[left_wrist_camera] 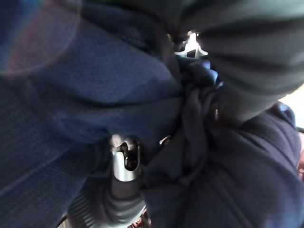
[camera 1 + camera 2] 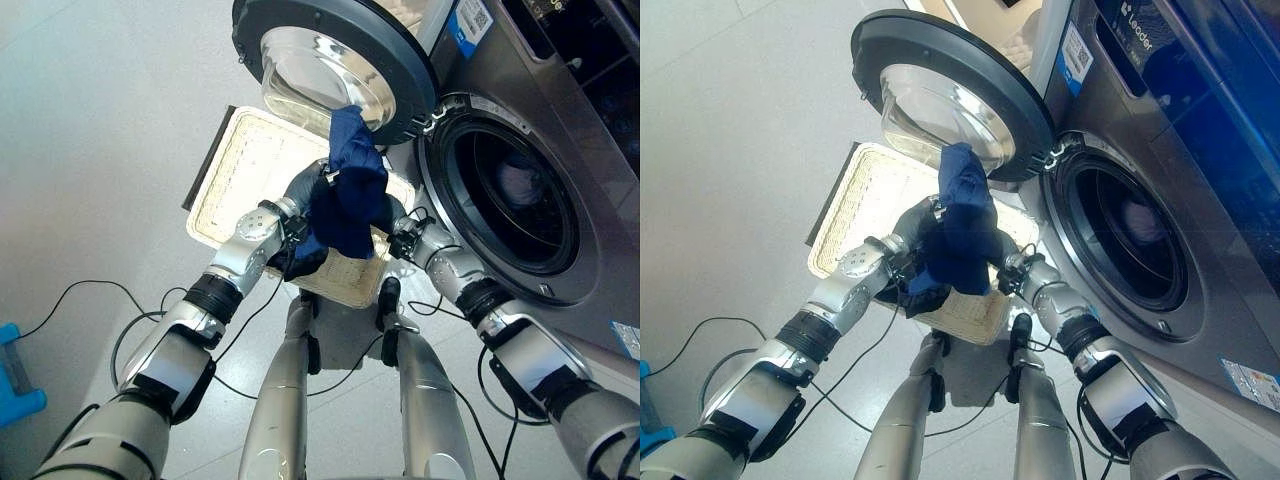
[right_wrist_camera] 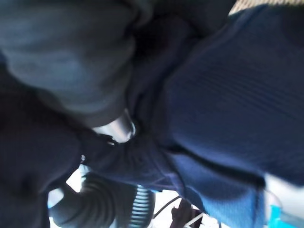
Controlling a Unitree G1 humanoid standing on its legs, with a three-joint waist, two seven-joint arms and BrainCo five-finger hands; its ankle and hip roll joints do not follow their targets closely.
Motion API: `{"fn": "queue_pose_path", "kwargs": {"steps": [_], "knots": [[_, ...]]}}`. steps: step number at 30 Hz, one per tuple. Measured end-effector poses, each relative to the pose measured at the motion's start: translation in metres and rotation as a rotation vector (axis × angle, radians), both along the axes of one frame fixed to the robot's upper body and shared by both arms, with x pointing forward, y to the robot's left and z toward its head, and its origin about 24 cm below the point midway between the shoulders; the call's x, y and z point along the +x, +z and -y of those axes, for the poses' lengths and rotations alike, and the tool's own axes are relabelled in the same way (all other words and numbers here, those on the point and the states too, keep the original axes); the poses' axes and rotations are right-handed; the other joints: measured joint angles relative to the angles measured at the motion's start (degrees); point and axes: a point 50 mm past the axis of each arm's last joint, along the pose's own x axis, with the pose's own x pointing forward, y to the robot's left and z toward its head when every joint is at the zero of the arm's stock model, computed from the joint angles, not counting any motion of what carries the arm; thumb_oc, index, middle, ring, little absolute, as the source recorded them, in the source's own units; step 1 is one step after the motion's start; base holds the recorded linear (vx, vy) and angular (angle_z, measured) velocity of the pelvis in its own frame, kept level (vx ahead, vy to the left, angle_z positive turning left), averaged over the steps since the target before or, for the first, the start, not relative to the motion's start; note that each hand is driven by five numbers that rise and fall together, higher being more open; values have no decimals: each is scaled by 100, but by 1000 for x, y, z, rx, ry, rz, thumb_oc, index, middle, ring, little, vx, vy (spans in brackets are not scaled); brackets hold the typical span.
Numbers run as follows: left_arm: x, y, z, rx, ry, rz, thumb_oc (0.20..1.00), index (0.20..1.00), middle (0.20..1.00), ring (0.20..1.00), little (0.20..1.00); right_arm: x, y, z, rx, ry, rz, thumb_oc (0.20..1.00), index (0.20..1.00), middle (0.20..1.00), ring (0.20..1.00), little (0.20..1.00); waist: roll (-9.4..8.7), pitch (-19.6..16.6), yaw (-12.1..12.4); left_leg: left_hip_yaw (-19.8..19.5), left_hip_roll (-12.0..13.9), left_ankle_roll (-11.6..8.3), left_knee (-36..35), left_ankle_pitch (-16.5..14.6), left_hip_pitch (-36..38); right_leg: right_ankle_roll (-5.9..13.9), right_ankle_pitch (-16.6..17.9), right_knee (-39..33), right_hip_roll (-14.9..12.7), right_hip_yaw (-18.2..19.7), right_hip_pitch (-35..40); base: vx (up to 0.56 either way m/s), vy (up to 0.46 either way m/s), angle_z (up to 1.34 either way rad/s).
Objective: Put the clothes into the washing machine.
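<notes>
Above the wicker basket (image 2: 232,170) on the floor, in the left eye view, you have a dark blue garment (image 2: 349,190) bunched between both hands, its top reaching up against the glass of the open washer door (image 2: 330,60). Your left hand (image 2: 305,190) sits against the cloth from the left and your right hand (image 2: 398,232) from the right, just short of the washing machine (image 2: 520,200) drum opening, where something pale already lies inside.

From the right eye view, the same bundle hangs between the hands, with a fold drooping toward the basket rim.

Looking along the left wrist, your fingers (image 1: 124,161) are curled into the blue folds, so that hand has a hold. Along the right wrist, a finger (image 3: 118,128) is buried in the fabric; that hand grips too.

Judge the garment as light, soft and floppy: it will sag and trail, so keep hold of the gathered middle rather than an edge. The floor (image 2: 100,150) is smooth pale grey, and the door stands close ahead of you.
</notes>
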Motion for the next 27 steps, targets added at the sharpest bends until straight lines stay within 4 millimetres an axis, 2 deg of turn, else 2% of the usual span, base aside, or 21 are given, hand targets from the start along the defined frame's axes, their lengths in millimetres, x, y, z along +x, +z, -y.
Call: {"fn": "queue_pose_path", "kwargs": {"steps": [8,13,14,15,16,17,23,27], "knots": [[2,10,4,-4,-1,26,200,200,200,200,200,0,5,1,42,-38,46,200,200,200,200,200,0,0,-7,19,17,-14,-15,-10,-96,-13,0,4,15,3,-119,0,0,0],[2,10,6,7,-2,33,203,203,203,203,203,-2,1,1,82,-58,46,200,200,200,200,200,1,1,-6,33,14,-12,-14,-8,-89,-42,1,-2,16,18,-118,0,0,0],[2,11,7,6,-4,35,533,533,533,533,533,-2,1,1,98,-60,43,200,200,200,200,200,1,1,-8,33,14,-5,-12,-4,-89,-42,2,-2,16,20,-118,0,0,0],[2,12,8,6,-6,36,595,595,595,595,595,-2,0,1,113,-64,40,200,200,200,200,200,1,1,-15,35,14,-1,-3,-1,-90,-42,2,-2,17,25,-118,0,0,0],[1,12,8,9,-11,39,940,940,940,940,940,-2,-1,2,137,-72,31,200,200,200,200,200,1,1,-12,43,14,-5,2,-4,-85,-43,2,-2,18,37,-118,0,0,0],[2,13,8,18,-13,45,1000,1000,1000,1000,1000,-2,-1,3,159,-84,24,200,200,200,200,200,1,1,-11,45,14,-13,5,-11,-85,-44,3,-1,20,41,-118,0,0,0],[2,25,12,130,-7,143,1000,1000,1000,1000,1000,-2,-1,4,260,-156,24,200,200,200,200,200,0,1,-22,58,24,-20,13,-16,-76,-49,10,0,30,58,-116,0,0,0],[-3,35,22,313,-16,323,1000,1000,1000,1000,1000,-3,-3,12,456,-286,17,200,200,200,200,200,1,1,-20,121,39,-25,11,-22,-64,-40,13,-26,37,74,-118,-11,32,-6]]}}
